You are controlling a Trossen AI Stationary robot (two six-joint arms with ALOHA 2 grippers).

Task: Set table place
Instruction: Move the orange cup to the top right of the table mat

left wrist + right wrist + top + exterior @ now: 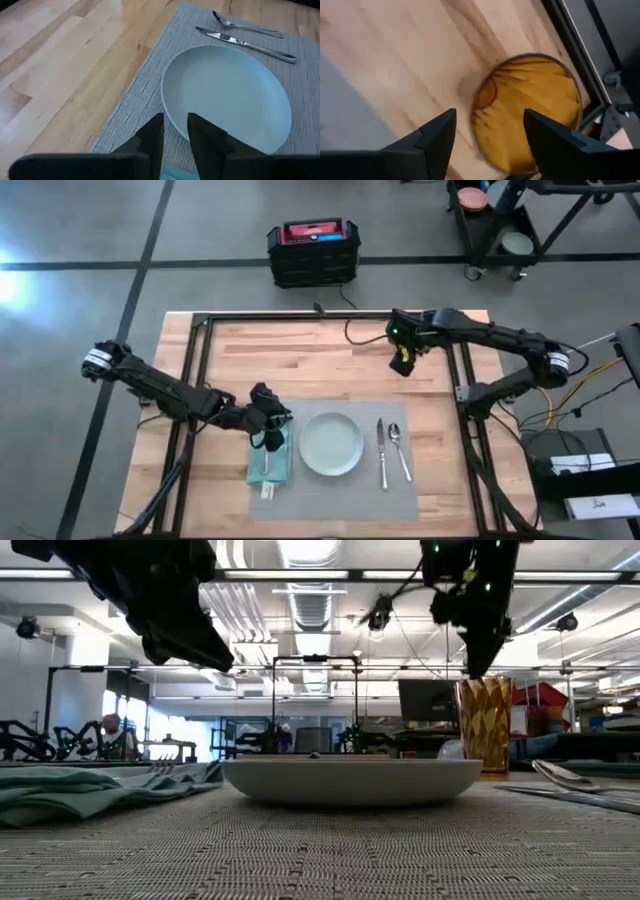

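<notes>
The grey woven place mat point(340, 485) lies on the light-wood table point(300, 350). On it sit a pale round plate point(331, 443), a knife point(381, 452) and a spoon point(400, 450) to the plate's right, and a teal napkin point(270, 468) carrying a fork point(160, 768) to its left. My left gripper point(175, 131) hovers above the napkin's far end, beside the plate, slightly open with nothing between its fingers. An amber faceted glass point(485, 725) stands upright on the bare wood beyond the mat's far right corner. My right gripper point(487, 131) hangs just above its mouth point(530, 115), open wide.
Black frame rails point(200, 370) run along the table's left, far and right sides. A black crate point(313, 252) stands on the floor beyond the far edge. Bare wood lies between the mat and the far rail. Cables point(365, 328) trail near the right arm.
</notes>
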